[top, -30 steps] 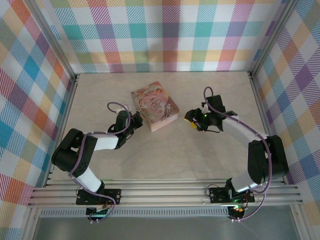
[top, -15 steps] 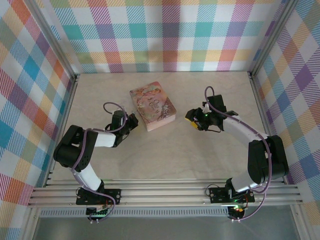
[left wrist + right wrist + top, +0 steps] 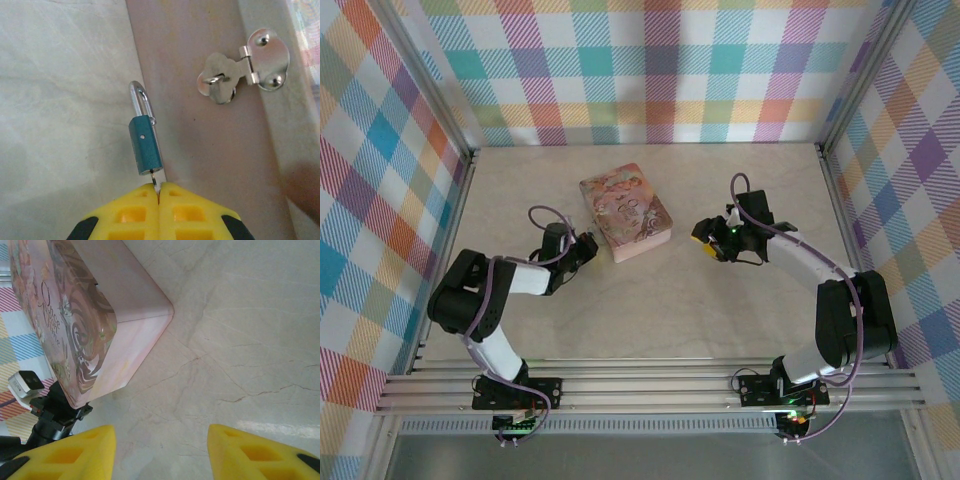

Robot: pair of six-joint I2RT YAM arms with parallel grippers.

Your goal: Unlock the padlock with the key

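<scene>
**A:** Where is the padlock point(image 3: 145, 150)?

**B:** In the left wrist view it is in the middle of the frame, directly above the left gripper point(image 3: 159, 189). Its long axis runs up the frame, in line with the gripper. The teal body is below and the shackle point(image 3: 141, 100) points to the top. The gripper is closed on the small key point(image 3: 156, 179), which seems to sit in the bottom of the lock.

**A:** And the hasp point(image 3: 245, 65)?

**B:** It is at the upper right, on the side of the pink box point(image 3: 200, 150). Its ring is free and apart from the shackle. I cannot tell if the shackle is open or locked.

**A:** Which arm is nearer?

**B:** The left one. In the top view it reaches low toward the lower left corner of the box. The right gripper point(image 3: 160, 442) is at the right of the box, with its fingers apart and nothing between them.
</scene>
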